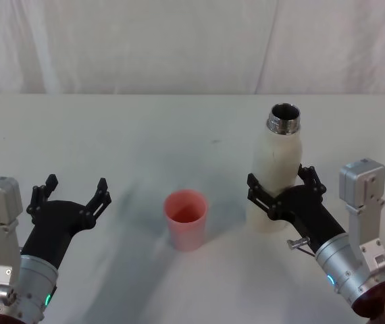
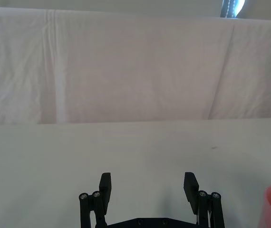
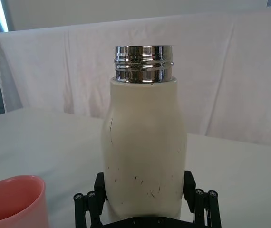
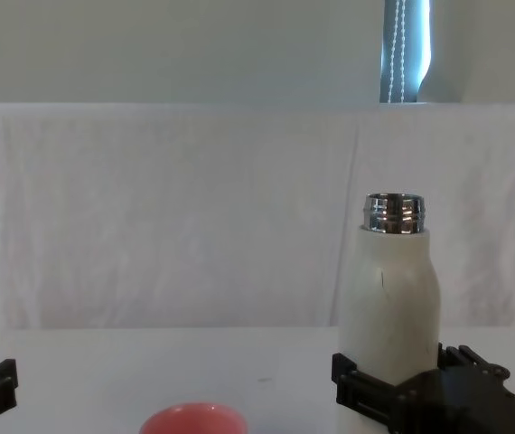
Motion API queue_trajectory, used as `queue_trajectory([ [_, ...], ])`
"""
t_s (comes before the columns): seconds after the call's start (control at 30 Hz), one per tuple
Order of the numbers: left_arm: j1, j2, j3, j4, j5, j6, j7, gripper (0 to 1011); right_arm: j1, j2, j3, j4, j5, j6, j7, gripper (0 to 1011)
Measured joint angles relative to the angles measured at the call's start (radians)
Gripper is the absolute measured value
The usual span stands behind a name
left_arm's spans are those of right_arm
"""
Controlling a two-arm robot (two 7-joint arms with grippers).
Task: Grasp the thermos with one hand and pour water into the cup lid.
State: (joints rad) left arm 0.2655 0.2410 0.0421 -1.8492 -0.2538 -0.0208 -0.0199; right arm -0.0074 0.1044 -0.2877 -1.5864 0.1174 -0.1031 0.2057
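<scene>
One thermos (image 1: pixel 275 177) between right gripper (image 1: pixel 286 186) fingers, one cup lid (image 1: pixel 186 219), left gripper (image 1: pixel 71 194) spread.

You see a cream-white thermos (image 1: pixel 275 181) with a shiny chrome neck and thin dark scratches on its side. The cup lid (image 1: pixel 186 219) is plain salmon pink. Both grippers, left (image 1: pixel 69 196) and right (image 1: pixel 285 187), are black on silver arms, over a white table (image 1: pixel 145 135).
</scene>
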Motion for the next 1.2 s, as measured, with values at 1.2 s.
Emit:
queue_trajectory([
  [1.2,0.0,0.0,0.0,0.0,0.0,0.0,0.0,1001,0.0,0.001,0.001,0.0,0.0,0.001,0.001,1003],
])
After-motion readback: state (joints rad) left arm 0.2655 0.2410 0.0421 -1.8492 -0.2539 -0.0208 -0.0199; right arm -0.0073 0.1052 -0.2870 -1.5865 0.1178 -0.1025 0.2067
